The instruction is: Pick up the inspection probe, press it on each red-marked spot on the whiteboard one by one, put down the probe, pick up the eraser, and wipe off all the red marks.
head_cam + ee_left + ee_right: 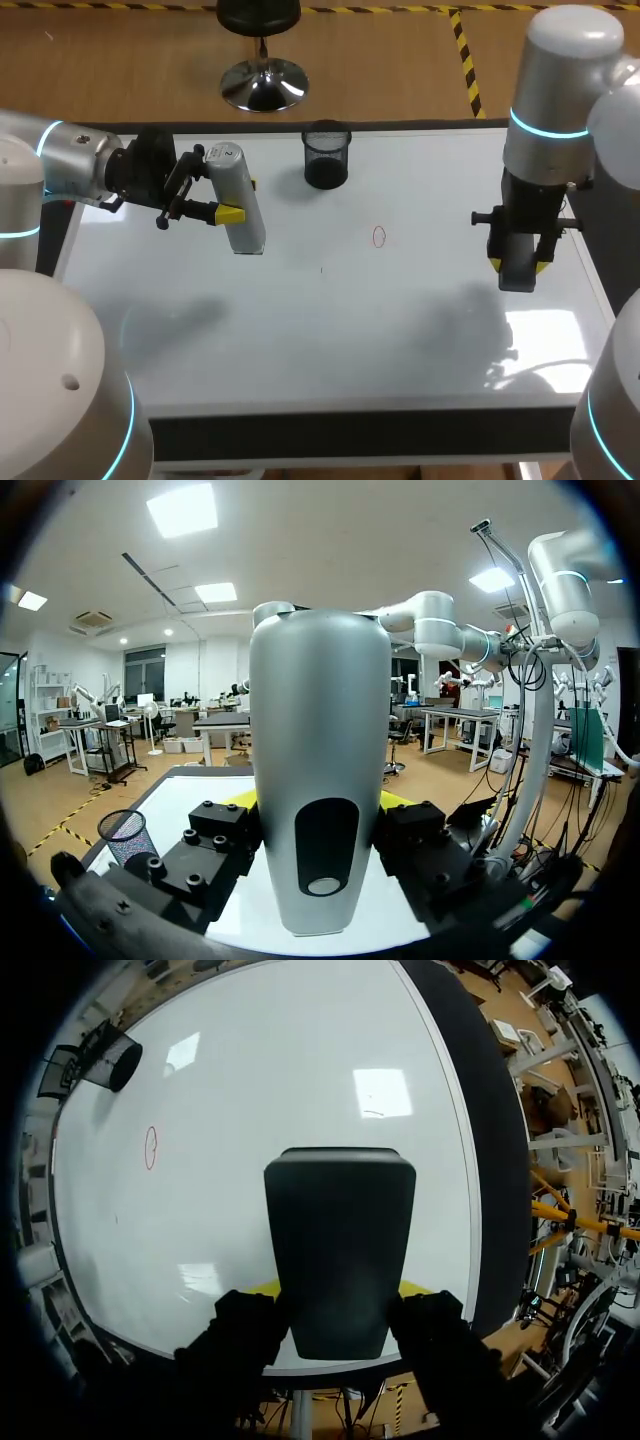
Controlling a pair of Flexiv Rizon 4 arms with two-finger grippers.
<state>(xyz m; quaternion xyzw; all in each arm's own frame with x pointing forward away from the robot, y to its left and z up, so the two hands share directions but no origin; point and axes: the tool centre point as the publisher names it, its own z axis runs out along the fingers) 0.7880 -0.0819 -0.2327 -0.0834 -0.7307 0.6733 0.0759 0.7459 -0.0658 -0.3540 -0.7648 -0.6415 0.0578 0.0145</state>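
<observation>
White whiteboard (300, 340): it is lying flat as the tabletop and stretching under both of my arms, with glare showing on its right part.
Left arm (70, 165): it is coming in from the left side and reaching level over the rear left part of the whiteboard.
Right arm (555, 110): it is coming down from the right side and pointing its wrist straight down at the right part of the whiteboard.
Inspection probe (243, 232): this silver-grey body is sitting in my left gripper (235, 200). I am clenching it from two sides with the yellow tips pressed to its flanks. A dark oval window on it is facing my left wrist camera. It is hanging well apart from the red mark.
Eraser (340, 1245): I am grasping this dark block in my right gripper (518, 265), one finger on each side of it. It is hanging over the whiteboard's right part, near the right edge and well apart from the red mark.
Mesh cup (326, 155): this black cup is standing upright at the rear middle of the whiteboard, just right of the inspection probe.
Red mark (378, 236): this small red oval outline is showing near the middle of the whiteboard, between my two grippers and in front of the mesh cup.
</observation>
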